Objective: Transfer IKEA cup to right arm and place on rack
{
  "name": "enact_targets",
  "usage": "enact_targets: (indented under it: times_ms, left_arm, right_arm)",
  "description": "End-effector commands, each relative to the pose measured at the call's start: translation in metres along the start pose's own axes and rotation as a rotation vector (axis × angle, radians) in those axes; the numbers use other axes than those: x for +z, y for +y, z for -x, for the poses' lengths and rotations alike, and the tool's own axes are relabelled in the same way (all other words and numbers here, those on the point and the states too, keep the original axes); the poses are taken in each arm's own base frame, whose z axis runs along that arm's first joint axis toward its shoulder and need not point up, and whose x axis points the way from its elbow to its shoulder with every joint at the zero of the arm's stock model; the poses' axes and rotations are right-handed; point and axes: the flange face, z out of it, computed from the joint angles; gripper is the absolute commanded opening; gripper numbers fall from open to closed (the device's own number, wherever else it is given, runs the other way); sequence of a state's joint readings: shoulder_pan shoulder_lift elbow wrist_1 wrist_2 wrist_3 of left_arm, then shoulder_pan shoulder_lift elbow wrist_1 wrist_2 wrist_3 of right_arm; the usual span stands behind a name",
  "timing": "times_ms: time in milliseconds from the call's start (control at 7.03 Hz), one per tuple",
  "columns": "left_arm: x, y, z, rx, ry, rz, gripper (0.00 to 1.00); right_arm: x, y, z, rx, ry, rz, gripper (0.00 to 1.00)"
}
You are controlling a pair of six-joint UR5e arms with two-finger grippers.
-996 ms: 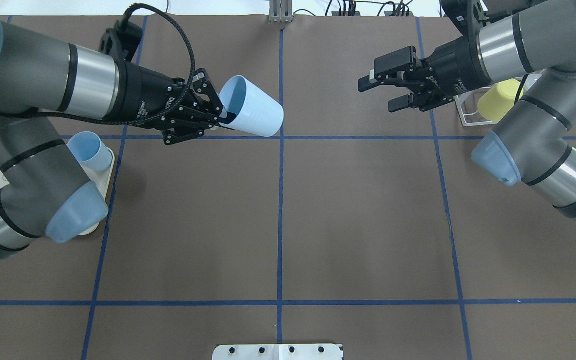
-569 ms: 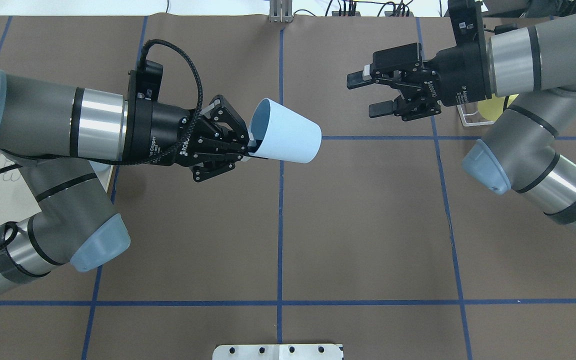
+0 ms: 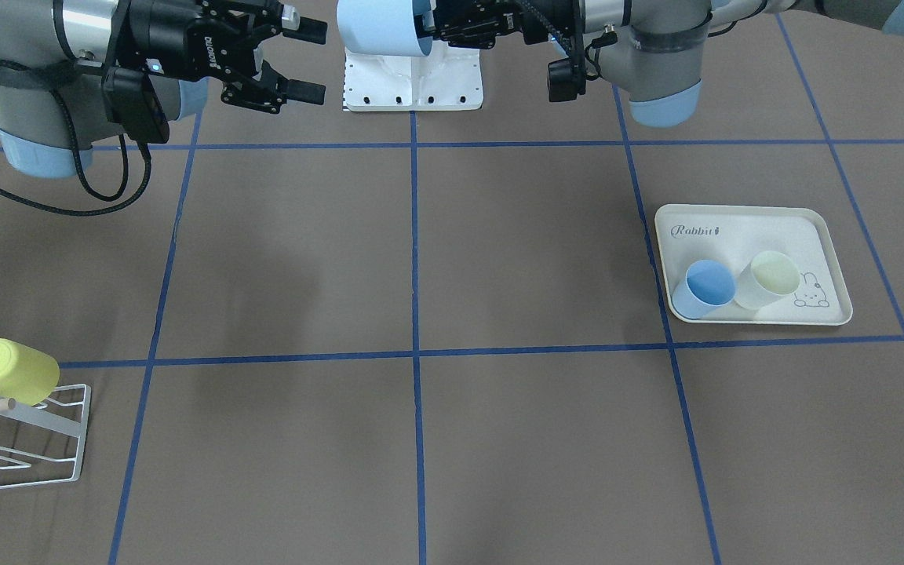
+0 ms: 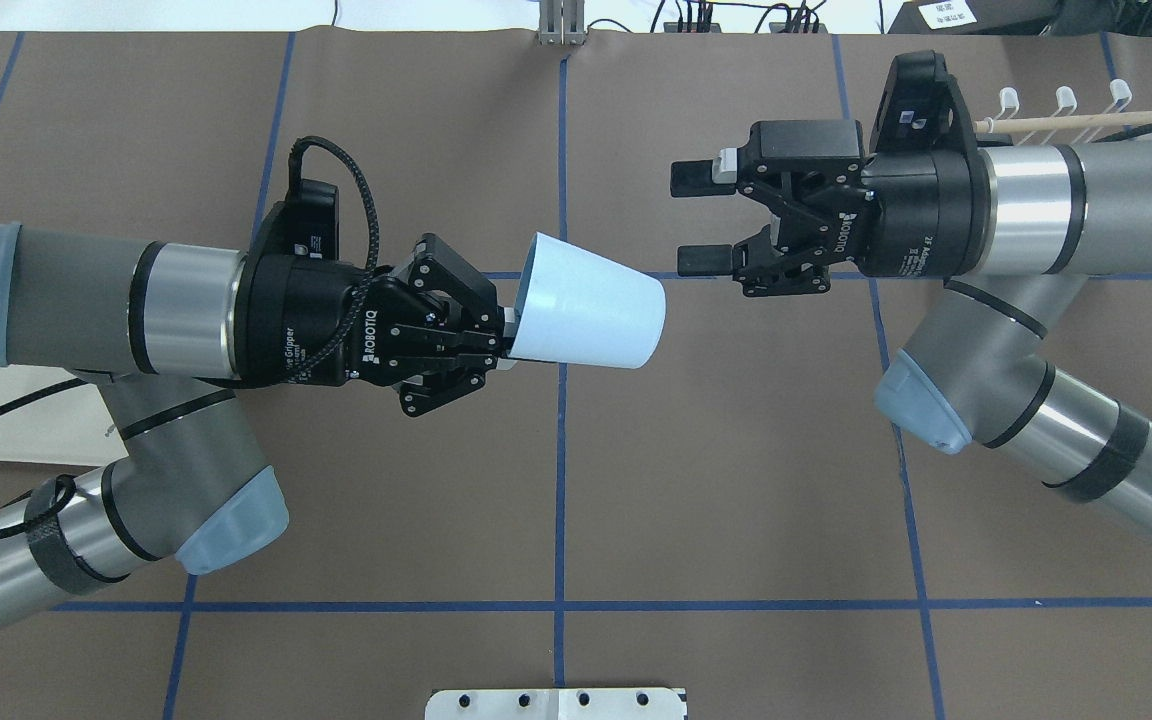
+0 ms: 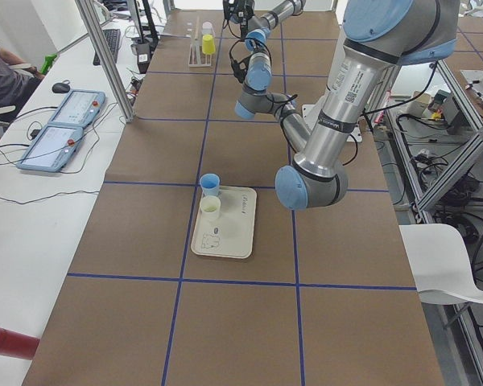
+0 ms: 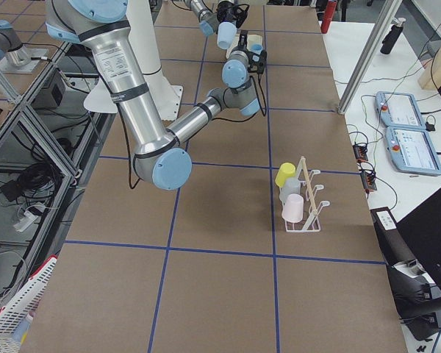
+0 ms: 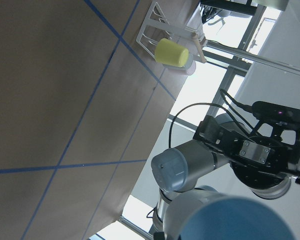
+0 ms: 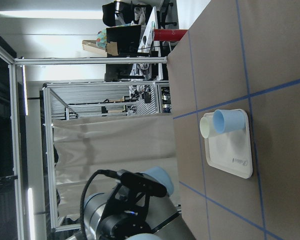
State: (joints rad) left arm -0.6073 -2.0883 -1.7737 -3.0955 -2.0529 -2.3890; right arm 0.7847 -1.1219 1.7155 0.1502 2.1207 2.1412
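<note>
A light blue cup lies on its side in the air over the table's centre line. My left gripper is shut on its rim, and its base points to my right. It also shows in the front view and at the bottom of the left wrist view. My right gripper is open and empty, just past the cup's base and slightly farther back; it does not touch the cup. The white wire rack with a wooden dowel stands at the far right and holds a yellow cup.
A cream rabbit-print tray on my left side holds a blue cup and a pale cup. The rack in the right side view also holds a clear and a pink cup. The white base plate sits at the near edge.
My left gripper has carried the blue cup rightward to the centre line. My right gripper has moved left toward it, still open. The gap between them has narrowed.
</note>
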Motion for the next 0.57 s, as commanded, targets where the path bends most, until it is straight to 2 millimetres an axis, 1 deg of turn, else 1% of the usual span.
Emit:
enact_targets:
  times_ms: [0, 142, 427]
  left_arm:
    - [-0.002, 0.000, 0.000, -0.034, 0.055, 0.007, 0.00]
    - [-0.004, 0.001, -0.001, -0.049, 0.111, 0.008, 0.00]
    - [-0.002, 0.004, -0.002, -0.050, 0.117, 0.016, 0.00]
  right_arm:
    - [0.008, 0.014, 0.001, 0.002, -0.068, 0.045, 0.98]
    - [0.012, 0.021, 0.000, 0.002, -0.084, 0.065, 0.98]
    - [0.018, 0.028, -0.004, 0.007, -0.108, 0.076, 0.98]
